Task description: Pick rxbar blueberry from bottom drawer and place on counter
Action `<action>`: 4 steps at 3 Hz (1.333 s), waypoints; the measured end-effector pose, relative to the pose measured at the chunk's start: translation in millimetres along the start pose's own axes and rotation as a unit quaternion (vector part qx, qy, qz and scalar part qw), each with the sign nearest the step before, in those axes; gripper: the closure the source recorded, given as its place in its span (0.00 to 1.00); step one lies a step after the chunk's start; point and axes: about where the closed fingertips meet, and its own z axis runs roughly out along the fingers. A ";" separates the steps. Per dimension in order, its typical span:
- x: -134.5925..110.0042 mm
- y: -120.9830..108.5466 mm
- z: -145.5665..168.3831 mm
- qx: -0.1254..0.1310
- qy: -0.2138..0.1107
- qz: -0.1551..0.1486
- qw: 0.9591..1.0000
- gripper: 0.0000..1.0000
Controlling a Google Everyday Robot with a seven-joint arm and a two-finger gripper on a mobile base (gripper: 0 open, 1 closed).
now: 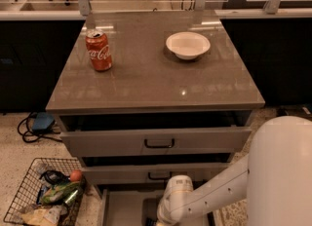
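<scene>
— What's nearest, below the counter (146, 81)?

— The bottom drawer (124, 206), pulled out from under the counter's front edge, with its pale floor showing on the left side. The gripper (154, 218) is down inside it, at the lower edge of the view.

— Is it released or clenched?

— I cannot tell; the wrist covers it.

— And the rxbar blueberry?

— There is a dark patch on the drawer floor right at the gripper. I cannot tell the bar apart from the gripper's own dark bulk. Nothing of that kind lies on the counter.

— How is the arm (222, 188) posed?

— It comes in from the counter's front right corner, slanting down and to the left, with the wrist bent into the drawer.

— Any other containers?

— A wire basket (23, 190) stands on the floor left of the counter's front, filled with crumpled packets, a cable and one round orange thing. Two drawers with black handles (158, 143) stand slightly open beneath the counter top. On the counter's far left a red cola can (99, 50) stands upright. On its far right, well apart from the can, sits a white bowl (187, 45).
</scene>
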 end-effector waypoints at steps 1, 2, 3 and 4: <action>11.7 -1.8 49.2 0.029 0.024 -0.009 0.999 0.00; 10.2 -0.9 55.2 0.024 0.021 -0.009 0.999 0.00; 7.0 3.4 82.6 0.003 0.012 -0.008 1.000 0.00; 7.1 9.2 119.6 -0.023 0.013 -0.004 1.000 0.00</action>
